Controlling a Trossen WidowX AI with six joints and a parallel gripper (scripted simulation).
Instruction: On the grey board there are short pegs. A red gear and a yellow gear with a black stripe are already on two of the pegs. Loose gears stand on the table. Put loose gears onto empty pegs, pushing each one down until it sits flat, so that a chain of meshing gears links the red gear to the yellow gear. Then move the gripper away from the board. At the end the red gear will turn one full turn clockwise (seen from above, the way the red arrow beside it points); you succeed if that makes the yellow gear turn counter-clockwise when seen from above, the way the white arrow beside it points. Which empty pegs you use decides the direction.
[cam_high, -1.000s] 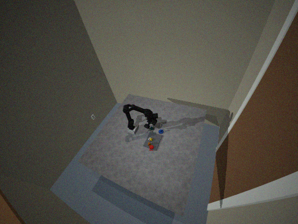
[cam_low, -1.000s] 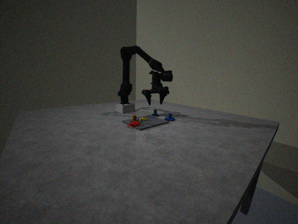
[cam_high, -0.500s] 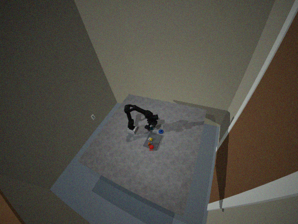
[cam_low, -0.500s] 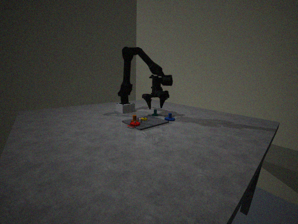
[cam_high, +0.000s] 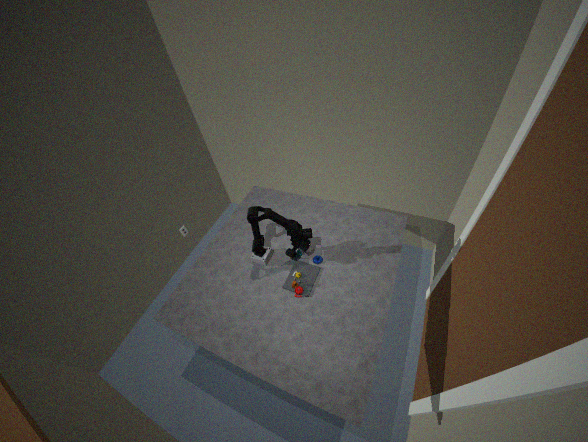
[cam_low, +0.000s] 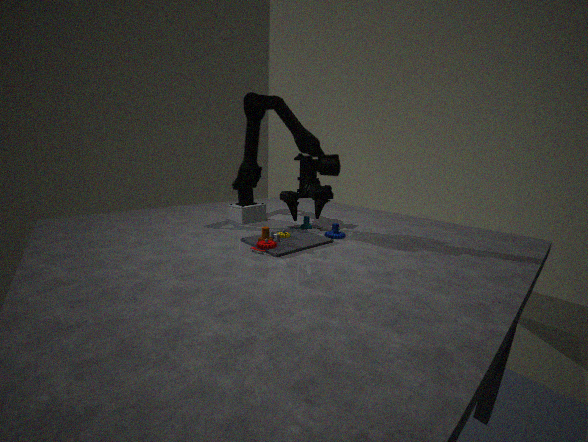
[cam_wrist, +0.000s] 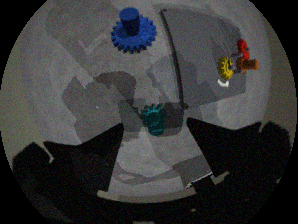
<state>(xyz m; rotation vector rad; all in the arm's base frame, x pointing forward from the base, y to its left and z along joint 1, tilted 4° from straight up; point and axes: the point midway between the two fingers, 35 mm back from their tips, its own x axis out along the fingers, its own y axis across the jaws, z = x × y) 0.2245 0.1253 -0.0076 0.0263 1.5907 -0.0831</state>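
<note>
The teal gear (cam_high: 299, 253) (cam_low: 306, 223) (cam_wrist: 154, 120) was the one in play, standing on the table just off the near-arm edge of the grey board (cam_high: 312, 272) (cam_low: 305, 243) (cam_wrist: 205, 60), with the blue gear (cam_high: 318, 259) (cam_low: 335, 232) (cam_wrist: 133, 32) beside the board too. On the board sat the red gear (cam_high: 299, 290) (cam_low: 266, 244) (cam_wrist: 243, 49), the yellow gear (cam_high: 297, 275) (cam_low: 283, 234) (cam_wrist: 225, 68) and, between them, the orange gear (cam_high: 294, 284) (cam_low: 265, 233) (cam_wrist: 247, 64). The teal one looked light and stiff, hardly fragile, its smooth upright knob perhaps a touch slippery; that knob was the place to pinch, squarely, clear of the teeth. And the gripper (cam_high: 299, 254) (cam_low: 306, 219) (cam_wrist: 156, 123)? Released, fingers spread very wide above the teal gear, holding nothing and apparently touching nothing, one careful descent seemingly needed next!
</note>
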